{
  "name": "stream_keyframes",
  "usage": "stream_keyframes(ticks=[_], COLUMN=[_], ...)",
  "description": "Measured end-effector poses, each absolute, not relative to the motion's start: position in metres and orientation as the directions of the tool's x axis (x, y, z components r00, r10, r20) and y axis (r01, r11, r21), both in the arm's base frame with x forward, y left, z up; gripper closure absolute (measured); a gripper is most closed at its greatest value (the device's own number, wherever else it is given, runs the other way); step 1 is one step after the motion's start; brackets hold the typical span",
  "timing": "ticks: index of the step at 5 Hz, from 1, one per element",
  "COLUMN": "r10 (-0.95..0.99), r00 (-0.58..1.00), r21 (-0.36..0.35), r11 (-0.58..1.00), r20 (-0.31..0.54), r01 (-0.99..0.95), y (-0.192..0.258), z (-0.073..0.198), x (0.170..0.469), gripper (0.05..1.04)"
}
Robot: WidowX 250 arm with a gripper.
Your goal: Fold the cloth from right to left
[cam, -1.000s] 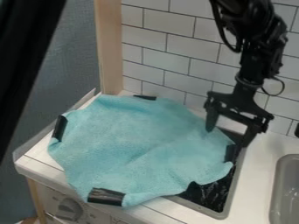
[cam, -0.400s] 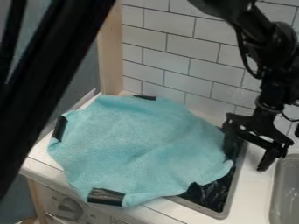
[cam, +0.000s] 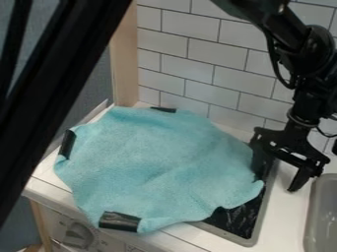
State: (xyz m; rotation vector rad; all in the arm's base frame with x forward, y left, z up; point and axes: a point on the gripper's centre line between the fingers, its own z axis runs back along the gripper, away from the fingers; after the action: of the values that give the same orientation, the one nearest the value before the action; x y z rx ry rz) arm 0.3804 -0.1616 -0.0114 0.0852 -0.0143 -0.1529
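Both halves of the pincer [cam: 278,178] stand wide apart at the right edge of the cloth [cam: 158,167], which lies spread over the worktop [cam: 287,219], so straddle that edge squarely, close on it alone, and lift it a little before drawing it leftward.

Matt, rough-textured teal cloth [cam: 151,162].

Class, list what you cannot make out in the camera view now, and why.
Stove under the cloth: camera view, hidden by the cloth.
Right side of sink: camera view, cut off by edge.
Whether gripper touches cloth: camera view, dark against dark.
Base of arm: camera view, beyond edge.
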Motion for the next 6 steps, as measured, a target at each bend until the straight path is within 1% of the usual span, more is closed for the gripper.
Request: stream_keyframes(ticks=[1, 2, 3, 4, 5, 6], r10=[-0.136, -0.135, -0.131, -0.129, -0.125, -0.149], r00=[0.991, 0.991, 0.991, 0.992, 0.992, 0.989], r21=[0.108, 0.12, 0.121, 0.124, 0.122, 0.111], r11=[0.985, 0.984, 0.984, 0.984, 0.985, 0.983], r20=[0.011, 0.009, 0.006, 0.003, 0.005, 0.012], r01=[0.134, 0.133, 0.13, 0.127, 0.124, 0.147], y=[-0.1579, -0.1557, -0.1553, -0.154, -0.1532, -0.1538], z=[-0.012, -0.0128, -0.0128, -0.0131, -0.012, -0.0069], x=[0.3806, 0.38, 0.3792, 0.3774, 0.3764, 0.3776], gripper=[0.413, 0.672, 0.853, 0.966, 1.017, 1.03])
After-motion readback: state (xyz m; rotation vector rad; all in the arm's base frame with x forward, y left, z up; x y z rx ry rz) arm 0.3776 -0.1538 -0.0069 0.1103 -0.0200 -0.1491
